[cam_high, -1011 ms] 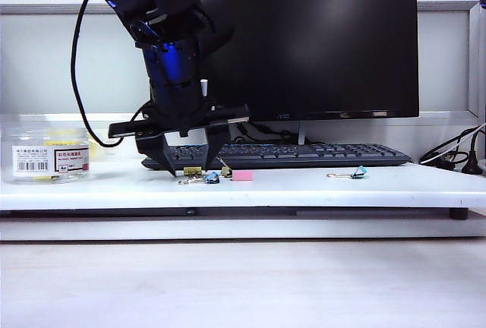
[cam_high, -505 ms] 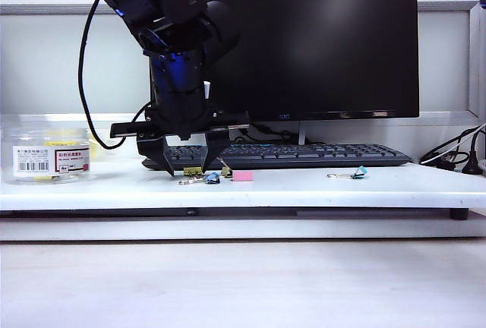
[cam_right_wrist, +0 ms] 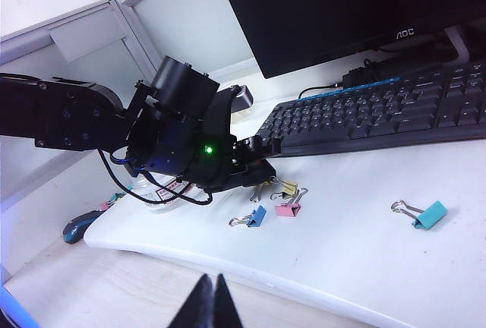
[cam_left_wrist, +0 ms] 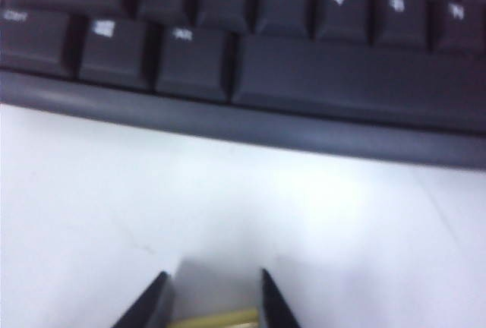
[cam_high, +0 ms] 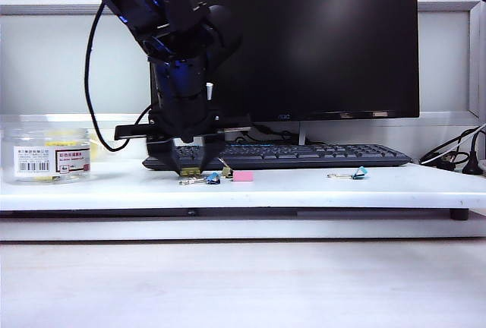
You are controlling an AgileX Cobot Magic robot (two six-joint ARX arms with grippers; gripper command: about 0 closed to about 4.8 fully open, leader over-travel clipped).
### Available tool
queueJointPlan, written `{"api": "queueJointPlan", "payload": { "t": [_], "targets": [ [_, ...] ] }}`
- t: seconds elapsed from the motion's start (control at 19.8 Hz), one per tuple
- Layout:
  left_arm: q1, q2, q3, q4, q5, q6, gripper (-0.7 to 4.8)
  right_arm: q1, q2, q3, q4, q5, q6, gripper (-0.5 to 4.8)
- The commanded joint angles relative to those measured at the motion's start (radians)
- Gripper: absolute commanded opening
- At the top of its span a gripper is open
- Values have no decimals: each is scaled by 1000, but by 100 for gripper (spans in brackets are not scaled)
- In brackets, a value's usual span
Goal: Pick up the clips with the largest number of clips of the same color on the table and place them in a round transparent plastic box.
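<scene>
A black keyboard is lying before a dark monitor; blue clips and a pink clip are resting on the white table.

Colours on the white desk

A yellow binder clip lay beside blue and pink ones; the black keyboard bore white letters.

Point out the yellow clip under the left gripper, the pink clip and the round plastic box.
yellow clip (cam_high: 192, 171), exterior view: its yellow body, between the left gripper's fingers.
pink clip (cam_right_wrist: 287, 210), right wrist view: its pink body.
round plastic box (cam_high: 45, 155), exterior view: its clear front wall at the labels.
</scene>
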Motion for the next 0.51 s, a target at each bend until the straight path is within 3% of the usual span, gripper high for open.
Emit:
{"api": "queueJointPlan", "payload": {
  "t": [0.05,0.2,0.35,0.4,0.51],
  "targets": [
    [-3,43,-27,-149,103,-3,169,0,0,5,18,-4,1,-6],
    [-3,43,-27,-154,103,1,166,0,0,5,18,-4,1,-6],
    [-3,43,-27,-156,103,12,127,0,0,5,18,-4,1,-6],
    [-3,43,-27,-155,103,12,88,0,0,5,19,-4,1,-6],
    [-3,43,-27,-156,103,12,78,0,0,5,19,-4,1,-6]
  ]
}}
